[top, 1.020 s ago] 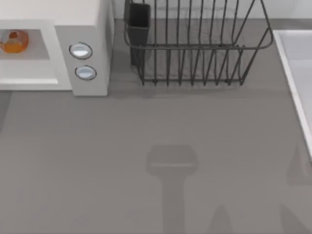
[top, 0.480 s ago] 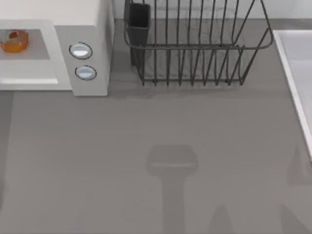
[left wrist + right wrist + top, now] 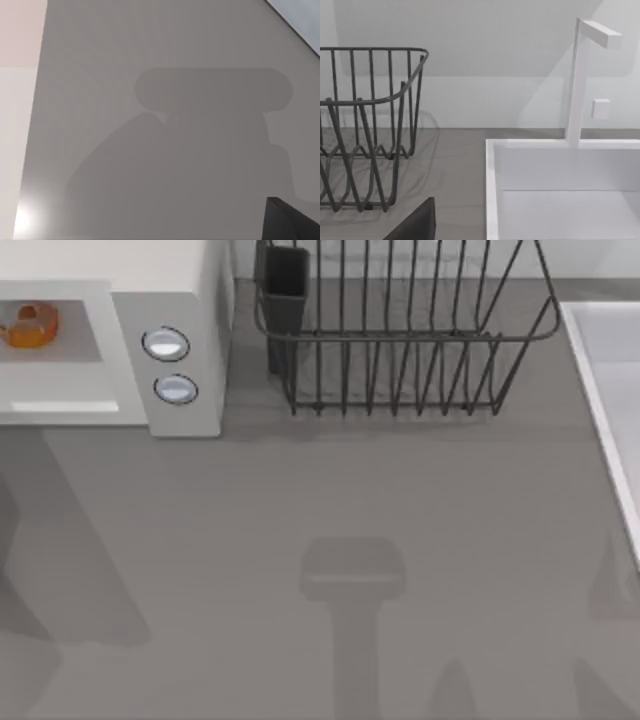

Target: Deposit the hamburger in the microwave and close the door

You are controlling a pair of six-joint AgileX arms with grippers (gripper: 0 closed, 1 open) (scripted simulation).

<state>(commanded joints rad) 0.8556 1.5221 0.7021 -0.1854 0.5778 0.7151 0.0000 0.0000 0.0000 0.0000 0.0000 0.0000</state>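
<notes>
Sitting inside microwave (image 3: pixel 190 300): hamburger (image 3: pixel 28 325)

The grey table (image 3: pixel 330 490) carries the microwave (image 3: pixel 185 300), a wire dish rack (image 3: pixel 400 350) and a white sink (image 3: pixel 610 390).

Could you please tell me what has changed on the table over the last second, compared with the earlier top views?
A broad shadow has spread across the table at its left front, from a thin strip at the edge earlier. The white strip along the microwave opening's front has narrowed from the left. The hamburger inside, the knobs, the dish rack and the sink are unmoved.
</notes>
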